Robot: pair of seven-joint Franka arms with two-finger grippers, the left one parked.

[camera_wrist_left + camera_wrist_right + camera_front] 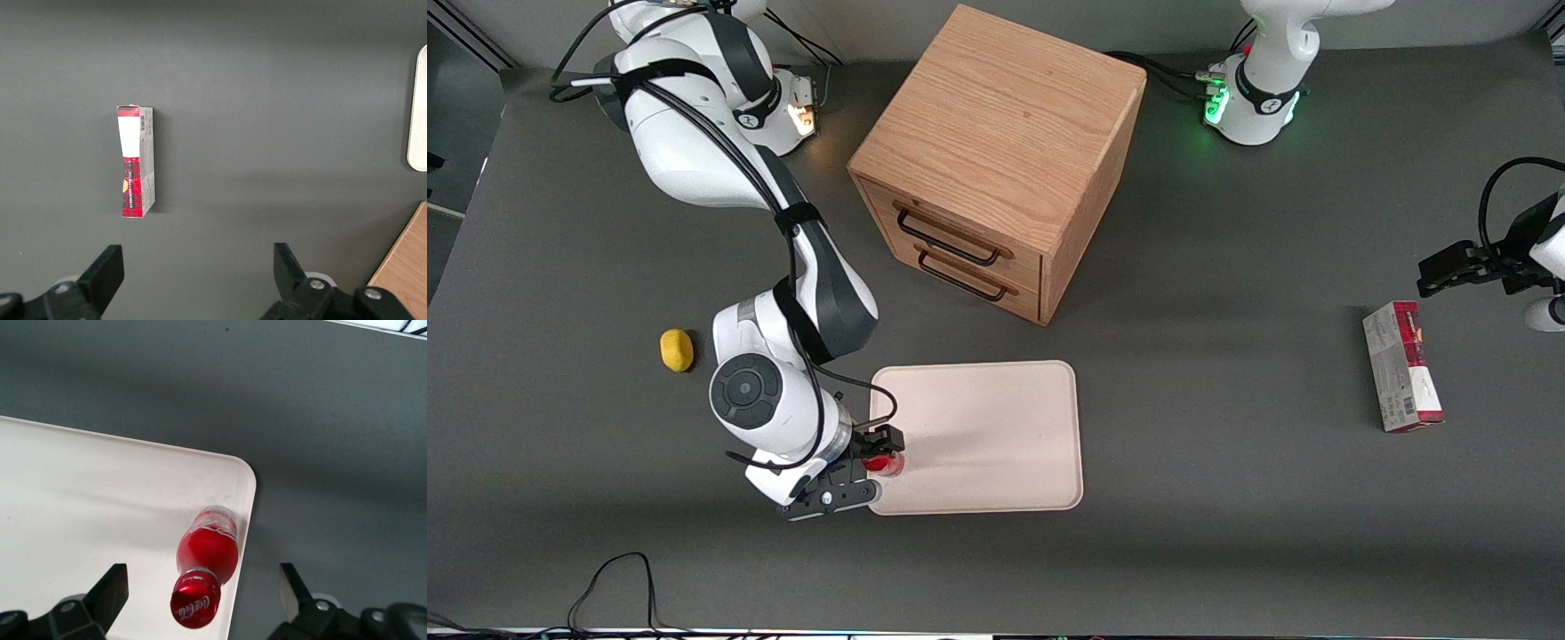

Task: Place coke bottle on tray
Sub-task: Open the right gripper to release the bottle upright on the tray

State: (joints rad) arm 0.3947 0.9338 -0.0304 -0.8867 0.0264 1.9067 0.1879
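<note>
The coke bottle [885, 464], small and red with a red cap, stands upright on the cream-white tray [996, 427], right at the rim near the tray's corner closest to the working arm and the front camera. My right gripper [867, 467] hangs directly above it, open, with a finger on each side of the bottle and clear of it. In the right wrist view the bottle [207, 550] stands between the open gripper [202, 593] fingers, on the tray [100, 493] beside its rounded corner.
A wooden drawer cabinet [996, 151] stands farther from the front camera than the tray. A yellow lemon-like lump [677, 349] lies beside the working arm. A red-and-white carton [1402, 378] lies toward the parked arm's end; it also shows in the left wrist view [135, 162].
</note>
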